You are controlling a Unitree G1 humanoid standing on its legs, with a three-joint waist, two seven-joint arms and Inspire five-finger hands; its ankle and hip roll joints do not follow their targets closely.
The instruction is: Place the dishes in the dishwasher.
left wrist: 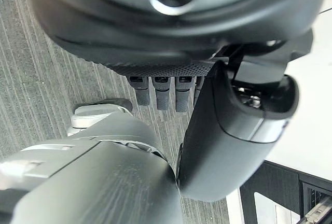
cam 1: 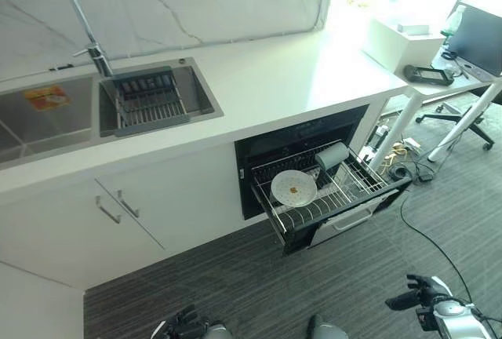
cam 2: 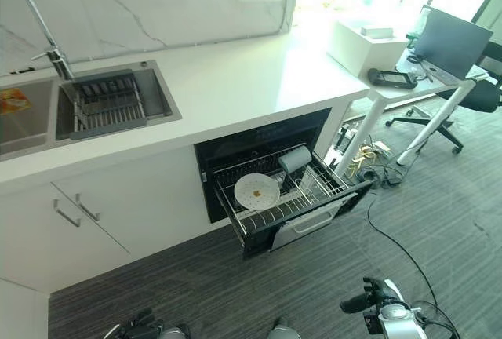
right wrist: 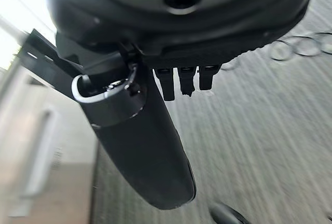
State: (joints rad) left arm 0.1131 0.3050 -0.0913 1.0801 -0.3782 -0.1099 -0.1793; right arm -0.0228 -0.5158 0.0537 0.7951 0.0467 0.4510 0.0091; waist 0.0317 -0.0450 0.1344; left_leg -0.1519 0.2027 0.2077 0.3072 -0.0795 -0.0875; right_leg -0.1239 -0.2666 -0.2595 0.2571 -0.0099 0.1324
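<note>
Left eye view: dishwasher [cam 1: 259,151] under the white tabletop [cam 1: 298,80], its rack [cam 1: 357,190] pulled out over the floor, presumably for loading from above. White plate [cam 1: 293,188] standing on edge between the rack's prongs, likely so water can drain off; cup [cam 1: 332,155] lying on its side toward the rack's back, just beside the plate. Sink [cam 1: 47,115] with a dark drainer [cam 1: 147,102] and tap [cam 1: 74,9] far off to the left. Right hand [cam 1: 420,296] low at the bottom edge, well apart from the rack; left hand [cam 1: 184,325] low at the bottom edge too.

Right eye view: same layout, plate and cup both in the rack, so the loading looks largely done.

Left wrist view: fingers [left wrist: 162,92] hanging straight and relaxed over the grey floor [left wrist: 41,79], grasping nothing.

Right wrist view: fingers [right wrist: 184,81] loose and straight above the floor, touching nothing.
</note>
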